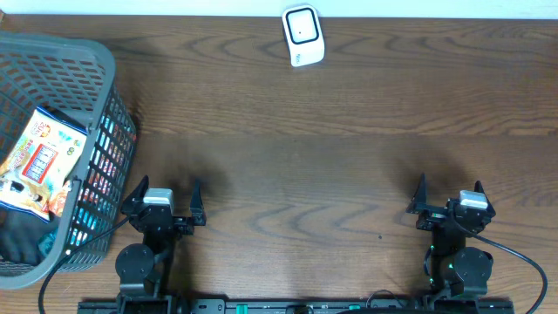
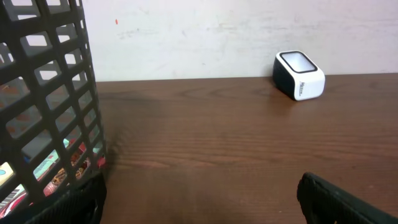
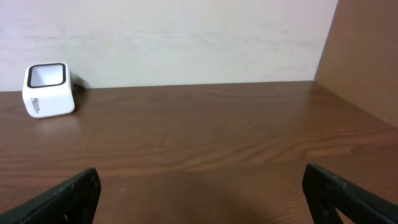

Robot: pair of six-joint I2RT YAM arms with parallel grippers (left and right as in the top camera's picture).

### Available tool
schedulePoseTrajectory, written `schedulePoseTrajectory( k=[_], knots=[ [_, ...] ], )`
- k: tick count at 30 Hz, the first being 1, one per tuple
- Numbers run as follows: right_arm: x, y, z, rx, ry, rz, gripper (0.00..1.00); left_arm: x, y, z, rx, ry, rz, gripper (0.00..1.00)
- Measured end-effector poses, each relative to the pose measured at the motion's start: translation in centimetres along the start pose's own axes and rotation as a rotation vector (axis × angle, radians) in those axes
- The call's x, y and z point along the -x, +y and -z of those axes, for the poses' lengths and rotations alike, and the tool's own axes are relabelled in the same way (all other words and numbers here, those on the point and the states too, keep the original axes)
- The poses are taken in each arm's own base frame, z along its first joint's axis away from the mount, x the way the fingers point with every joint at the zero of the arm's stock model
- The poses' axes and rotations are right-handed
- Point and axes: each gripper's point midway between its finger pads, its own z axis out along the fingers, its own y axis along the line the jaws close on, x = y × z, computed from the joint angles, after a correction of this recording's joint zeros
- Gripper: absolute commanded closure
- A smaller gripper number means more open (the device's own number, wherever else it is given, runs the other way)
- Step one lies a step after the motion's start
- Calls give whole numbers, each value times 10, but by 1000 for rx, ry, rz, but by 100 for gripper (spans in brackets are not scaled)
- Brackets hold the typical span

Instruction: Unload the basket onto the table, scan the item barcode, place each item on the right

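At the bottom edge of the overhead frame sit the two arms, the left arm (image 1: 139,262) at lower left and the right arm (image 1: 462,266) at lower right. Both sets of jaws are spread wide and pinch nothing (each wrist view shows only dark tips in its lower corners, with bare wood between). The brown worktop (image 1: 305,157) stretches away from them. Just beside the left jaws, filling the left edge of the frame, stands a grey mesh basket (image 1: 109,70). Inside it lies the snack packet (image 1: 39,161), white and orange with bright print, resting flat; a dark object sits below it in the frame, too dim to identify. Farthest off, at top centre against the pale wall, stands the white barcode scanner (image 1: 302,35), well apart from the basket and both arms.
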Motion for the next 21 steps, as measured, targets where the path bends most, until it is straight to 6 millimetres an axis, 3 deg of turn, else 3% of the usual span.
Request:
schedulePoseTrajectory(
  k=[16, 21],
  knots=[
    [0, 0, 0, 0, 0, 0, 1, 0, 2, 0, 11, -2, 3, 2],
    [0, 0, 0, 0, 0, 0, 1, 9, -22, 1, -132, -41, 24, 2]
  ],
)
